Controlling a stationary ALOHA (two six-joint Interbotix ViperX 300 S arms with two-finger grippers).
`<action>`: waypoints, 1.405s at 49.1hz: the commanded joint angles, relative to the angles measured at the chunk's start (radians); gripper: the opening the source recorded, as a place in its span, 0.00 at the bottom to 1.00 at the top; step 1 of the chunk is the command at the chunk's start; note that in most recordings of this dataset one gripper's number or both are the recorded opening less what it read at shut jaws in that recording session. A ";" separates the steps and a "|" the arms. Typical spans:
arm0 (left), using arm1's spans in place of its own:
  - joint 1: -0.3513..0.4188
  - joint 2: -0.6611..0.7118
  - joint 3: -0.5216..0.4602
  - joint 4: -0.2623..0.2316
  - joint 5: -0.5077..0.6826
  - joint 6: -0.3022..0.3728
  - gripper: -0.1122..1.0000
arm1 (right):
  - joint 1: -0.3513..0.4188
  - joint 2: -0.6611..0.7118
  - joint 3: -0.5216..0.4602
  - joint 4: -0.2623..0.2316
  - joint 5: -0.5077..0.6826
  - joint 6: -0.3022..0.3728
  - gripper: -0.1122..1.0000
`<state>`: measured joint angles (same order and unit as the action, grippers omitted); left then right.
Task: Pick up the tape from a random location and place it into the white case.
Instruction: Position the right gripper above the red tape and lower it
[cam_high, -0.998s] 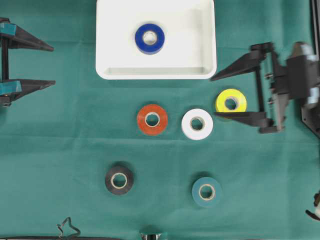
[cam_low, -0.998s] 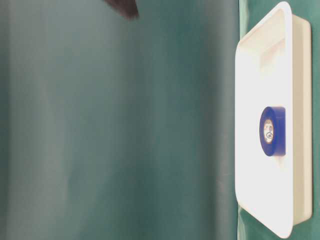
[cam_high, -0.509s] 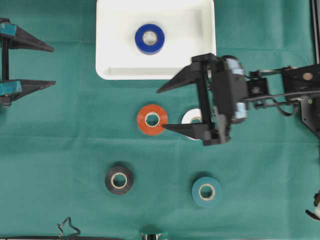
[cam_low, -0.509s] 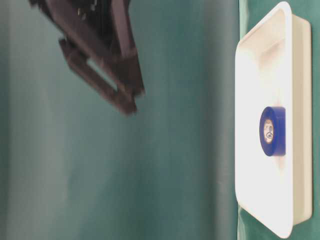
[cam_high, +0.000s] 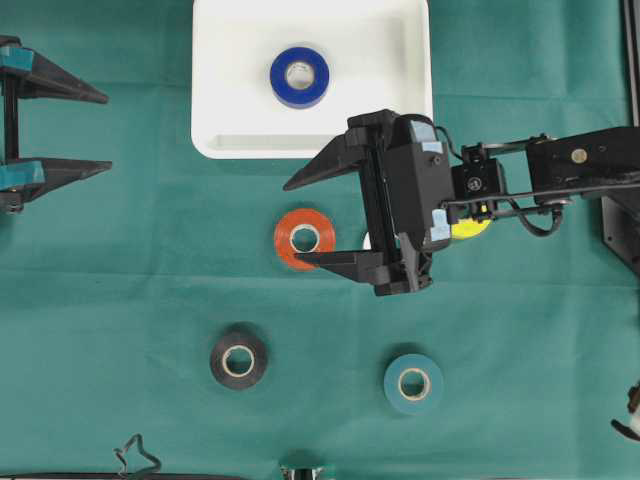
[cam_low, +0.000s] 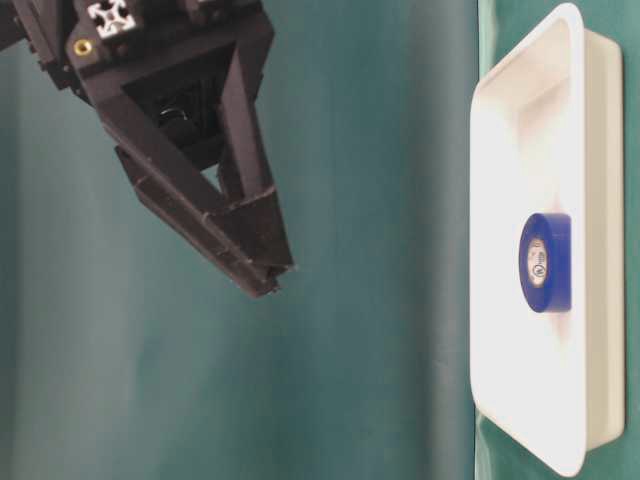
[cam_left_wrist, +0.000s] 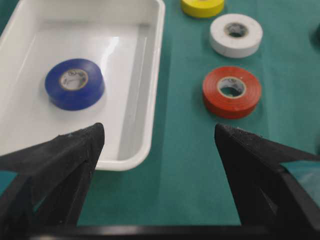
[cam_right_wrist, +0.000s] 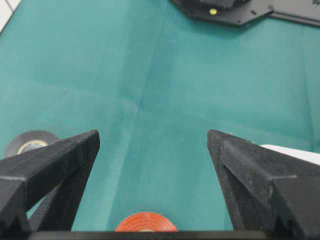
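Orange tape (cam_high: 304, 239) lies flat on the green worktop (cam_high: 120, 300), just ahead of the right pincer (cam_high: 305, 220), jaws spread wide and empty; left pincer (cam_high: 100, 130) far off, also wide and empty.

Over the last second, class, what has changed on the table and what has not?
The right gripper, open and empty, swept from the right edge to above the red tape, now hiding the white tape and most of the yellow tape. Nothing was taken or released. The left gripper, tapes and case stayed put.
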<state>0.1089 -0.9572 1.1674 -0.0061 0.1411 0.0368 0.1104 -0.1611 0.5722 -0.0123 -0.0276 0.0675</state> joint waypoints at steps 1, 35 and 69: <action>-0.002 0.009 -0.011 -0.002 -0.005 -0.002 0.98 | 0.002 -0.011 -0.038 0.003 0.023 0.002 0.93; -0.002 0.021 -0.011 -0.002 -0.003 -0.002 0.98 | 0.009 0.114 -0.281 0.009 0.589 0.092 0.93; -0.002 0.021 -0.011 -0.002 -0.003 -0.002 0.98 | 0.028 0.187 -0.420 0.009 0.813 0.097 0.93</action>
<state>0.1104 -0.9434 1.1674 -0.0077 0.1411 0.0368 0.1365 0.0383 0.1795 -0.0046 0.7869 0.1626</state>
